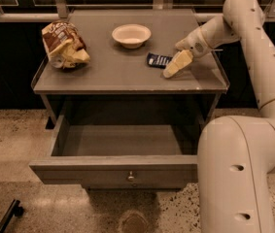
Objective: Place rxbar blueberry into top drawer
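The rxbar blueberry, a small dark navy wrapper, lies flat on the grey table top, right of middle. My gripper reaches in from the right, tilted down, with its tip on or just above the table top at the bar's right end. It holds nothing that I can see. The top drawer is pulled wide open below the table top. Its inside shows nothing in it, and its small round knob faces the front.
A brown-and-yellow chip bag lies at the table's left. A pale bowl stands at the back middle, just behind the bar. My arm's white body fills the lower right. A raised rim edges the table.
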You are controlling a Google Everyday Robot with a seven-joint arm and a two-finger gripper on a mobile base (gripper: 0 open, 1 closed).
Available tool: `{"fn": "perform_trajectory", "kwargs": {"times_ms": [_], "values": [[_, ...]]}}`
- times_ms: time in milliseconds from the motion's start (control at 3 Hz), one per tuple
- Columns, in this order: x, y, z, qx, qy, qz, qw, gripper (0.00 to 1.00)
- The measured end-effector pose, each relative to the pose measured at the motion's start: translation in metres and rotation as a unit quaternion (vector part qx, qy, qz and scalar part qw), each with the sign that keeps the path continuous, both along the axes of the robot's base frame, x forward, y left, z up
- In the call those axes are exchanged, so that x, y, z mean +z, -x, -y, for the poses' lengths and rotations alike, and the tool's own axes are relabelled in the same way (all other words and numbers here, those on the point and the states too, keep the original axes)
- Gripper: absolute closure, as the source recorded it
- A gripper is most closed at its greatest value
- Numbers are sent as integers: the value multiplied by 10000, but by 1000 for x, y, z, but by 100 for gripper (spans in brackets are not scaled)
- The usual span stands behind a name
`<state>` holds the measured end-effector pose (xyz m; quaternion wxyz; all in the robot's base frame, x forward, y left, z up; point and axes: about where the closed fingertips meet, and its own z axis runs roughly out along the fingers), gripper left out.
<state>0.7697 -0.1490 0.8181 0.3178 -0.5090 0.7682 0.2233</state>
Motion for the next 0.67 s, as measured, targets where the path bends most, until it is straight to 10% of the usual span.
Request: {"fn": "perform_trajectory", "kwargs": {"times_ms": [667], "values": [[3, 1, 0, 1, 0, 0, 10000, 42]]}}
